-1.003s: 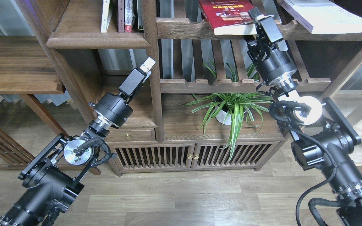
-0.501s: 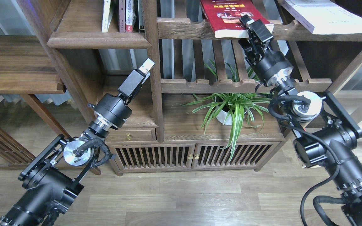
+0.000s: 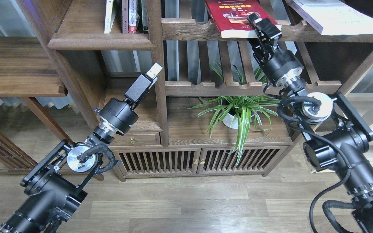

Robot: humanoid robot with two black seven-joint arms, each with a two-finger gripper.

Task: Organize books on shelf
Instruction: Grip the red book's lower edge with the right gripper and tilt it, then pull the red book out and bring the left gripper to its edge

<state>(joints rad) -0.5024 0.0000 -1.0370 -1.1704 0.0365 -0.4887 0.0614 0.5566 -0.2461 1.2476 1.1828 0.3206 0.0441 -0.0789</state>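
The red book [image 3: 230, 16] lies flat on the upper slatted rack [image 3: 186, 29], its front edge hanging over the rail. My right gripper [image 3: 258, 22] is at the book's near right corner, with one finger [image 3: 254, 16] over the cover; the other finger is hidden. A pale book [image 3: 335, 14] lies on the same rack to the right. The solid dark shelf [image 3: 99, 40] at upper left holds a few upright books [image 3: 121, 16]. No yellow-green cover shows. My left gripper [image 3: 154, 69] is shut and empty, below that shelf beside the post.
A vertical post [image 3: 157, 74] stands just right of my left gripper. A lower slatted rack [image 3: 225, 87] sits above a potted spider plant [image 3: 238, 113] on a cabinet with slatted doors [image 3: 199, 160]. A wooden side table [image 3: 18, 71] is at the left.
My right gripper has moved left from beside the red book onto its near right corner. My left gripper has shifted slightly to the right.
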